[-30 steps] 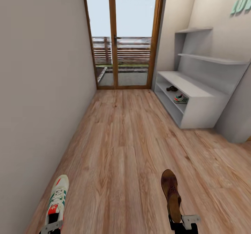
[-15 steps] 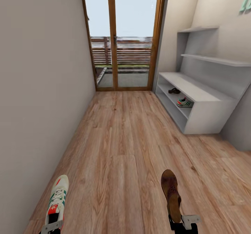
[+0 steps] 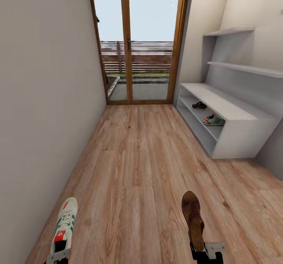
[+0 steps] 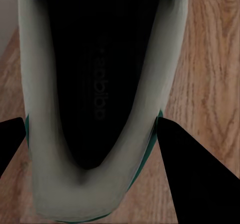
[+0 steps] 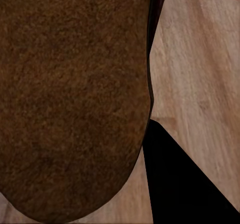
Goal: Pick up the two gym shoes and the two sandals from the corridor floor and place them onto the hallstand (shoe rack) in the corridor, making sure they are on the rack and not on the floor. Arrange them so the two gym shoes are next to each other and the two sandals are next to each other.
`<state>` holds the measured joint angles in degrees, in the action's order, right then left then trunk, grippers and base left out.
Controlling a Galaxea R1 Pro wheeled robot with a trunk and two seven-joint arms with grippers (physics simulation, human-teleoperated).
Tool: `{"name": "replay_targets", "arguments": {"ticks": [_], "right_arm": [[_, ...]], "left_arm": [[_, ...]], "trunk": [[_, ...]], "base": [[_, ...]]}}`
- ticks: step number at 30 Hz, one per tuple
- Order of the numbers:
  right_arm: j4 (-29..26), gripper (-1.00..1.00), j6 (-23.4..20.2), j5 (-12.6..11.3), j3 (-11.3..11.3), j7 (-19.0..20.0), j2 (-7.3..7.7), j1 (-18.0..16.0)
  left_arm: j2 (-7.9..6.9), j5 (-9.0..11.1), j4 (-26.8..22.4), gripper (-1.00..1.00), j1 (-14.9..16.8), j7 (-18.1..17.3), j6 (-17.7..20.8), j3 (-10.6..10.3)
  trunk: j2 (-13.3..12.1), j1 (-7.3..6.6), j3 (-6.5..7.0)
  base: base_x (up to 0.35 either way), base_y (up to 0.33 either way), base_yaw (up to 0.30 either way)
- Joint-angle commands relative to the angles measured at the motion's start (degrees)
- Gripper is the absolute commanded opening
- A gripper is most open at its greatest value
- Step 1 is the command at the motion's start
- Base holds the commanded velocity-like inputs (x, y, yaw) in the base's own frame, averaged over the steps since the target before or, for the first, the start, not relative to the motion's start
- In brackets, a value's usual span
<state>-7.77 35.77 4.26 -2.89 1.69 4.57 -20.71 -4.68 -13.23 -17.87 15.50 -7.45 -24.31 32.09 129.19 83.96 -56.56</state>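
Corridor scene, head view. Left gripper (image 3: pixel 58 255) sits at the lower frame edge, clamped on the heel of a white low-top gym shoe with green side stripes and a red-orange tongue (image 3: pixel 64 224); the shoe's toe points away from the robot, above the floor. In the left wrist view the same shoe's dark insole and pale rim (image 4: pixel 100 99) lie between the 2 black fingers (image 4: pixel 195 179), which press its sides.

Right gripper (image 3: pixel 206 252) is closed on the heel of a dark brown leather slip-on sandal (image 3: pixel 193 217), toe pointing forward. In the right wrist view the grainy brown footbed (image 5: pixel 70 99) lies beside 1 black finger (image 5: pixel 185 184).

Light brown wood-plank laminate floor (image 3: pixel 145 165), with visible grain, runs to a wood-framed glass door (image 3: pixel 137 40). Plain beige wall (image 3: pixel 43 99) on the left.

Light grey hallstand (image 3: pixel 232 118) stands on the right: low bench with 2 open tiers, 2 staggered wall shelves above. On its upper open tier rest a second brown sandal (image 3: pixel 199 105) and, nearer the robot, a second white-green gym shoe (image 3: pixel 213 120), apart from each other.
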Motion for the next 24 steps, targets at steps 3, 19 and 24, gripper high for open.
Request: {"name": "replay_targets", "arguments": {"ticks": [3, 19, 24], "right_arm": [[0.03, -1.0, 0.11, 0.22, -0.36, 0.24, 0.0, -0.04], [0.03, -1.0, 0.13, 0.23, -0.36, 0.24, 0.0, -0.04], [0.03, -1.0, 0.11, 0.23, -0.36, 0.24, 0.0, -0.04]], "left_arm": [[0.02, -0.48, 0.03, -1.0, 0.06, -0.37, -0.21, 0.52], [0.02, -0.49, 0.03, -1.0, 0.06, -0.37, -0.21, 0.52], [0.02, -0.48, 0.03, -1.0, 0.06, -0.37, -0.21, 0.52]], "trunk": [[0.02, 0.02, -0.05], [0.02, 0.02, -0.05], [0.02, 0.02, -0.05]], "base": [[0.34, 0.0, 0.0], [0.34, 0.0, 0.0], [0.34, 0.0, 0.0]]}}
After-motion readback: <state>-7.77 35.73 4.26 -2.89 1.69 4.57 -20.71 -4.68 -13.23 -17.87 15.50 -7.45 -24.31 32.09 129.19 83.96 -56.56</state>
